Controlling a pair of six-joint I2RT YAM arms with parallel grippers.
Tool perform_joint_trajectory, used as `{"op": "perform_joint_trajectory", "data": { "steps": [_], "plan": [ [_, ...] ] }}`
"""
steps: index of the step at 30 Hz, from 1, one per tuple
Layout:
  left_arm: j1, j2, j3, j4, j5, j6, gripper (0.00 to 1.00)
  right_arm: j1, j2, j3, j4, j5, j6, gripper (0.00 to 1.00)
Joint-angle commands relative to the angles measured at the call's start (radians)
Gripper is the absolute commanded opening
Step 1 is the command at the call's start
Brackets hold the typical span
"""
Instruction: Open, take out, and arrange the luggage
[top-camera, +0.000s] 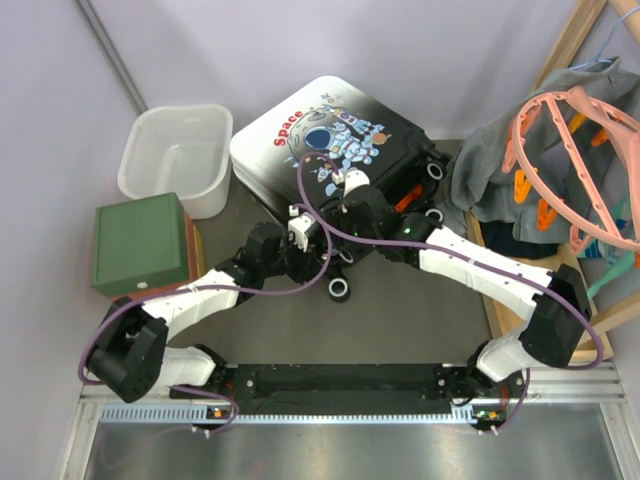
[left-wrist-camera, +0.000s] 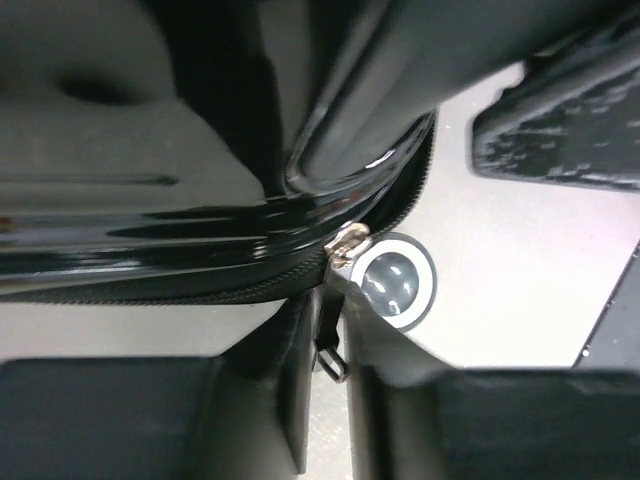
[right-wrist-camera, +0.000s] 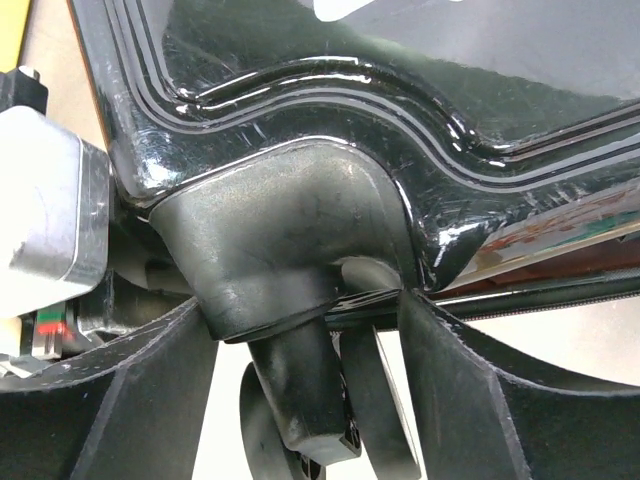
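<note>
Lying flat: the luggage (top-camera: 330, 135), closed, astronaut print up, at the middle back of the desk (top-camera: 400, 330), its black end and wheels toward the arms.
Left pincer (left-wrist-camera: 328, 385): at the suitcase's near corner, just beside a wheel (left-wrist-camera: 395, 280). Its fingers (left-wrist-camera: 150, 420) stand at a narrow gap with the zipper pull (left-wrist-camera: 332, 345) hanging in it; whether they pinch the pull I cannot tell.
Zip: closed along the glossy black shell edge, with the slider (left-wrist-camera: 348, 240) at the corner.
Right pincer (right-wrist-camera: 300, 335): jaws apart, straddling a wheel mount (right-wrist-camera: 270, 240) under the black end of the shell.
Left of the luggage: a white basket (top-camera: 175, 155) just beside the shell, and a green-topped box (top-camera: 142, 243) nearer the arms.
Right of the luggage: grey cloth (top-camera: 490, 170) and pink hangers (top-camera: 545, 101) by a wooden rack (top-camera: 572, 40).
</note>
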Motion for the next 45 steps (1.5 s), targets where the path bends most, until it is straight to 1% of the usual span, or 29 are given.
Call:
{"op": "perform_joint_trajectory", "data": {
  "steps": [1, 2, 3, 5, 6, 7, 10, 13, 15, 16, 18, 19, 21, 22, 26, 29, 31, 35, 39, 41, 45],
  "plan": [
    [-0.006, -0.006, 0.012, 0.132, 0.051, -0.029, 0.04, -0.014, 0.021, 0.018, 0.037, 0.007, 0.016, 0.68],
    [-0.006, -0.012, 0.016, 0.113, 0.047, -0.029, 0.00, -0.014, 0.023, 0.018, 0.023, 0.011, 0.020, 0.68],
    [-0.003, -0.015, 0.016, 0.104, 0.044, -0.030, 0.00, -0.014, 0.024, 0.019, 0.017, 0.011, 0.024, 0.69],
    [0.006, -0.039, 0.015, 0.089, 0.042, -0.036, 0.00, -0.012, 0.033, 0.018, -0.002, 0.033, 0.034, 0.73],
    [0.017, -0.049, 0.016, 0.066, 0.039, -0.041, 0.00, -0.011, 0.035, 0.016, -0.022, 0.040, 0.036, 0.75],
    [0.026, -0.065, 0.018, 0.054, 0.044, -0.053, 0.00, -0.003, 0.032, 0.013, -0.029, 0.051, 0.036, 0.80],
    [0.056, -0.081, 0.026, 0.006, 0.067, -0.072, 0.00, 0.017, 0.027, -0.002, -0.023, 0.045, 0.027, 0.86],
    [0.067, -0.082, 0.030, 0.000, 0.087, -0.084, 0.00, 0.018, 0.059, 0.027, -0.028, 0.022, 0.027, 0.86],
    [0.075, -0.082, 0.036, 0.000, 0.094, -0.082, 0.00, 0.018, 0.084, 0.050, -0.025, 0.027, 0.022, 0.81],
    [0.078, -0.085, 0.038, -0.006, 0.088, -0.082, 0.00, 0.018, 0.087, 0.054, -0.013, 0.022, 0.019, 0.67],
    [0.102, -0.092, 0.044, -0.016, 0.085, -0.082, 0.00, 0.017, 0.095, 0.070, -0.011, 0.015, 0.011, 0.45],
    [0.115, -0.099, 0.056, -0.035, 0.076, -0.087, 0.00, 0.018, 0.095, 0.080, -0.023, 0.010, 0.010, 0.25],
    [0.155, -0.111, 0.066, -0.055, 0.074, -0.064, 0.00, 0.017, 0.083, 0.084, -0.037, 0.007, -0.001, 0.07],
    [0.170, -0.122, 0.073, -0.068, 0.071, -0.058, 0.00, 0.017, 0.072, 0.082, -0.045, 0.008, -0.003, 0.00],
    [0.254, -0.142, 0.075, -0.088, 0.128, -0.050, 0.00, 0.018, 0.012, 0.084, -0.054, 0.008, -0.018, 0.00],
    [0.289, -0.148, 0.082, -0.098, 0.136, -0.044, 0.00, 0.029, -0.022, 0.108, -0.074, 0.017, -0.038, 0.00],
    [0.316, -0.145, 0.084, -0.079, 0.108, -0.041, 0.00, 0.046, -0.033, 0.133, -0.085, 0.024, -0.047, 0.00],
    [0.403, -0.127, 0.079, -0.025, 0.077, -0.041, 0.00, 0.074, -0.030, 0.153, -0.094, 0.013, -0.064, 0.00],
    [0.469, -0.107, 0.081, 0.036, 0.120, -0.093, 0.00, 0.077, -0.025, 0.143, -0.089, -0.007, -0.064, 0.00],
    [0.486, -0.089, 0.081, 0.079, 0.098, -0.099, 0.00, 0.077, -0.016, 0.133, -0.080, -0.015, -0.065, 0.00],
    [0.514, 0.006, 0.092, 0.153, 0.019, -0.121, 0.00, 0.092, -0.003, 0.124, -0.063, -0.032, -0.062, 0.00]
  ]
}}
